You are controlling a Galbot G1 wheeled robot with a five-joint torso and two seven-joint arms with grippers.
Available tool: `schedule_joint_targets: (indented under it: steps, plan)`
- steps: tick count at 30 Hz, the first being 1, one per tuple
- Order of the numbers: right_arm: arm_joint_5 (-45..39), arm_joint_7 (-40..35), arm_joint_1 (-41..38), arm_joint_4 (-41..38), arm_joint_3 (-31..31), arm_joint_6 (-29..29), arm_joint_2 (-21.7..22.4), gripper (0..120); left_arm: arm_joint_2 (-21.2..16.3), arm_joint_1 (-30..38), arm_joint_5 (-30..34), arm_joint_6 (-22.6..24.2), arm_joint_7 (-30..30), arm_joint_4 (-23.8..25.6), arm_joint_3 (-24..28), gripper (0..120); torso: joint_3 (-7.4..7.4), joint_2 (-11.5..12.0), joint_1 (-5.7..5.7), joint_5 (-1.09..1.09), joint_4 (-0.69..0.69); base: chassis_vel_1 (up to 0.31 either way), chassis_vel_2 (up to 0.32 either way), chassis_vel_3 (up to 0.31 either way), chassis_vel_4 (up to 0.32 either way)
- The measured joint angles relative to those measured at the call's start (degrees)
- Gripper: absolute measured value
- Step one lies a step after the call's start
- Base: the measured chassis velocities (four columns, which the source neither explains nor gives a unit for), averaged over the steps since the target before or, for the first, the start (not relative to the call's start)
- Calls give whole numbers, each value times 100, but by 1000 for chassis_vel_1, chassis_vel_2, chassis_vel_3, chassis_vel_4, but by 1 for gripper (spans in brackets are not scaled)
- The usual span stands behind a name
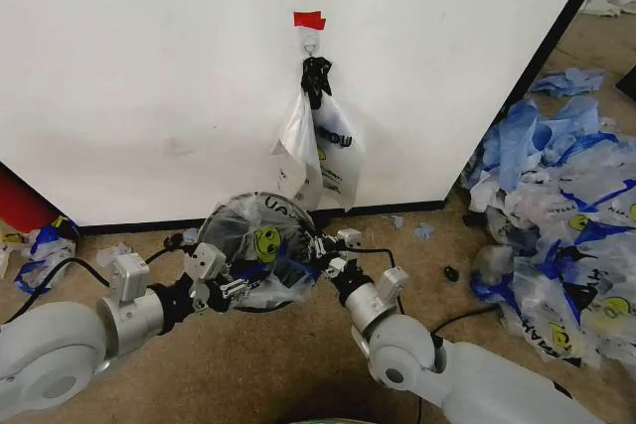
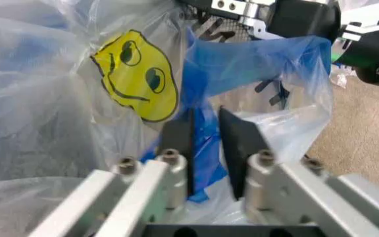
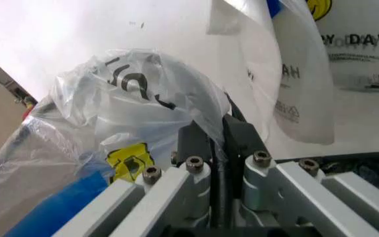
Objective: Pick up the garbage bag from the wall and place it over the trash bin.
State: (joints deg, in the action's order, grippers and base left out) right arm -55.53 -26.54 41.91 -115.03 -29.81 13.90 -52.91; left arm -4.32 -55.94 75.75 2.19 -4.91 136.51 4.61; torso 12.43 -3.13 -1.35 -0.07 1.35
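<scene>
1. You're seeing the garbage bag (image 1: pixel 260 243) draping over the trash bin (image 1: pixel 231 297) below the wall (image 1: pixel 149 76)
2. Your left gripper (image 1: pixel 241 288) is closing on its plastic and your right gripper (image 1: pixel 316 257) is pinching it on the opposite side

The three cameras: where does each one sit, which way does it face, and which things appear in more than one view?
Head view: on the robot's head, facing forward and down at the wall, the trash bin and both arms.
Left wrist view: on the left arm, looking along the left gripper, whose fingers are closing on blue trim of the garbage bag; the right gripper shows beyond.
Right wrist view: on the right arm, facing the wall, with the right gripper shut on the bag's film.
Shared: the bag's yellow smiley appears in all three.
</scene>
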Motion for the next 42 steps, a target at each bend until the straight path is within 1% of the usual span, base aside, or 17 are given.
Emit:
schedule_joint_targets:
  steps: [3, 4, 15, 21, 26, 32, 37, 42]
  plan:
    - [7, 0, -3, 3, 0, 1, 1, 0, -3, -2, 0, 0, 2, 1, 0, 2, 0, 0, 0, 0, 0, 0, 0, 0, 0]
    - [10, 0, -4, 3, 0, 2, 4, 0, 0, -1, -3, 0, 2, 1, 0, 0, 0, 0, 0, 0, 0, 0, 0, 0, 0]
    - [57, -6, 52, 120, 167, 25, -31, 0, 108, 118, -11, -63, -31, 112, -82, 0, 0, 0, 0, 0, 0, 0, 0, 0, 0]
    - [61, -32, 223, 219, 507, 60, -72, 0, 201, 184, -15, -78, -89, 256, -131, 0, 0, 0, 0, 1, 0, 0, 0, 0, 0]
    - [33, -64, 484, 237, 926, 76, -104, 0, 366, 220, -95, -69, -123, 344, -146, 0, 0, 0, 0, 1, 0, 0, 0, 0, 0]
    - [8, -111, 623, 239, 1269, 79, -155, 0, 528, 164, -163, -44, -133, 433, -120, 0, 0, 0, 0, 0, 0, 0, 0, 0, 0]
    - [-37, -159, 650, 240, 1473, 79, -182, 0, 593, 101, -222, -26, -133, 483, -77, 0, 0, 0, 0, 1, 0, 0, 0, 0, 0]
    - [-177, -234, 668, 177, 1653, 58, -221, 0, 733, 39, -277, 10, -131, 487, -40, 0, 0, 0, 0, 1, 0, 0, 0, 0, 0]
